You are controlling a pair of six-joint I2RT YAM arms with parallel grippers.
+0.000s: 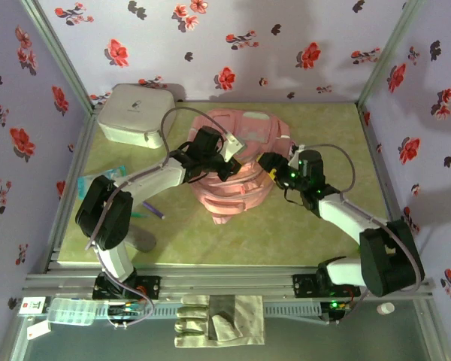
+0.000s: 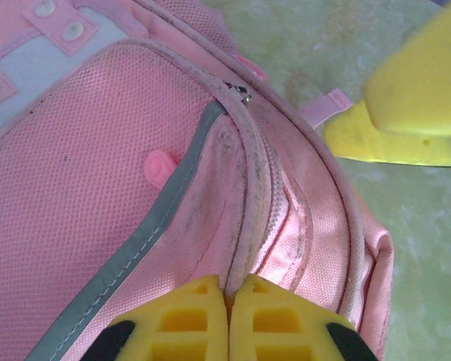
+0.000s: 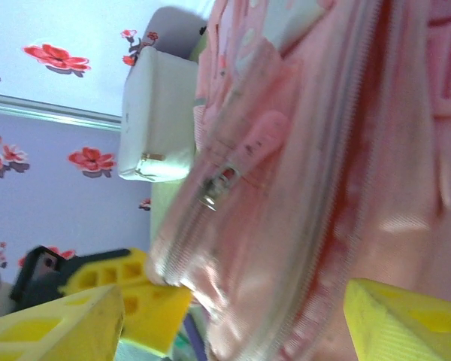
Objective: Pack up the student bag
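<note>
The student bag (image 1: 244,128) is a pink backpack lying in the middle of the table. My left gripper (image 1: 229,162) is at its middle. In the left wrist view the left gripper (image 2: 229,289) is shut on a ridge of the bag (image 2: 98,188) beside the zip, whose metal pull (image 2: 243,93) sits further up. My right gripper (image 1: 269,167) is at the bag's right side. Seen from the right wrist, the right gripper (image 3: 233,316) is open, its yellow fingers wide on either side of the bag's zipped edge (image 3: 323,150), below the zip pull (image 3: 218,184).
A white-grey zip case (image 1: 133,113) stands at the back left, next to the bag. A purple pen (image 1: 152,209) and teal items (image 1: 105,177) lie on the left. A glove (image 1: 218,320) and a clear box (image 1: 71,312) rest on the front rail. Flowered walls enclose three sides.
</note>
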